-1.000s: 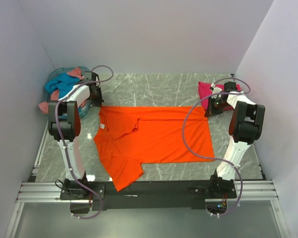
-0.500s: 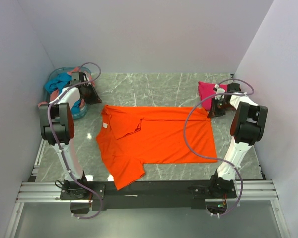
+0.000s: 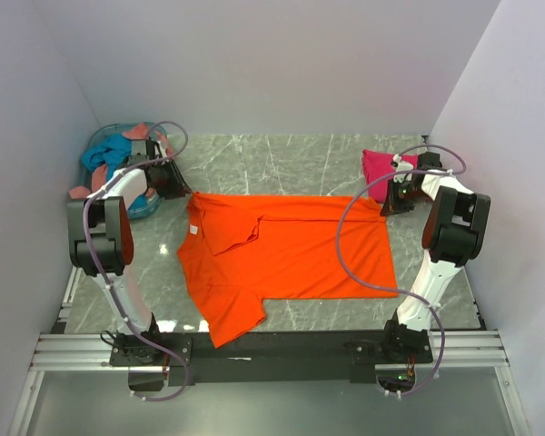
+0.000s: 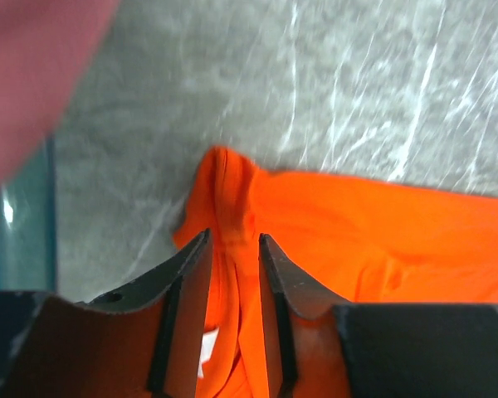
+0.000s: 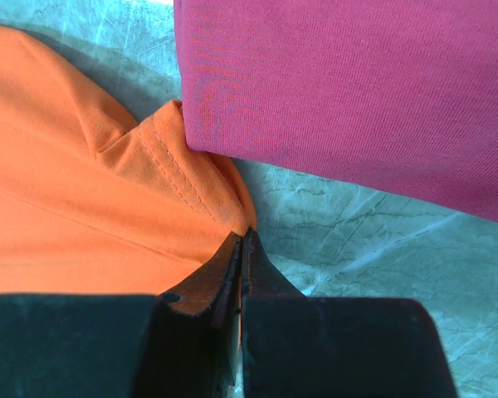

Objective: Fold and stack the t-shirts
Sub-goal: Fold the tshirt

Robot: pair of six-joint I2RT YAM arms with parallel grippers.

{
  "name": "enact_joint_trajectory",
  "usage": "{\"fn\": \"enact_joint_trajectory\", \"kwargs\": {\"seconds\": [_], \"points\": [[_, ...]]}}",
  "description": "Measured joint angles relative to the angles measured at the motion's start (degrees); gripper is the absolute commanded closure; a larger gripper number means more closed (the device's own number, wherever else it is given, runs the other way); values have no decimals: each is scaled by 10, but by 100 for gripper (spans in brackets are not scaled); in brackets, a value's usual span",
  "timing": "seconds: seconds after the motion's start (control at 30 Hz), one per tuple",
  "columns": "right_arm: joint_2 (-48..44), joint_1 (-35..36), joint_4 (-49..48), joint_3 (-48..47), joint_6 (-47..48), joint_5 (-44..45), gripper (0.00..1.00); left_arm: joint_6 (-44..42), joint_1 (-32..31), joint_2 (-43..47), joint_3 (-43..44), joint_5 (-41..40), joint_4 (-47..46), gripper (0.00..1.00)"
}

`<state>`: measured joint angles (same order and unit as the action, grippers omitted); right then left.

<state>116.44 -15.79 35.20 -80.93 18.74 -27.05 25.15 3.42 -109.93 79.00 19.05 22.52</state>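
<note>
Leftward, basket (image 3: 144,206) holds teal shirt (image 3: 109,151), salmon shirt (image 3: 80,193); left end effector (image 4: 233,242) parted astride orange shirt (image 3: 291,254), right end effector (image 5: 241,238) pinching it.

White arms (image 3: 127,289) with black joint housings (image 3: 452,225) trail looping purple cables (image 3: 338,241).

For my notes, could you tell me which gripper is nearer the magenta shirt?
Right. The right gripper sits beside the magenta shirt; the left gripper is across the table.
</note>
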Motion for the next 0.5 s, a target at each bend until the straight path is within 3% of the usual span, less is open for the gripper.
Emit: {"fn": "enact_joint_trajectory", "kwargs": {"seconds": [0.4, 0.5], "points": [[0, 0, 1, 0, 0, -2, 100, 5, -31, 16, -41, -26, -9, 67], [0, 0, 0, 0, 0, -2, 100, 8, -35, 9, -41, -37, -12, 73]]}}
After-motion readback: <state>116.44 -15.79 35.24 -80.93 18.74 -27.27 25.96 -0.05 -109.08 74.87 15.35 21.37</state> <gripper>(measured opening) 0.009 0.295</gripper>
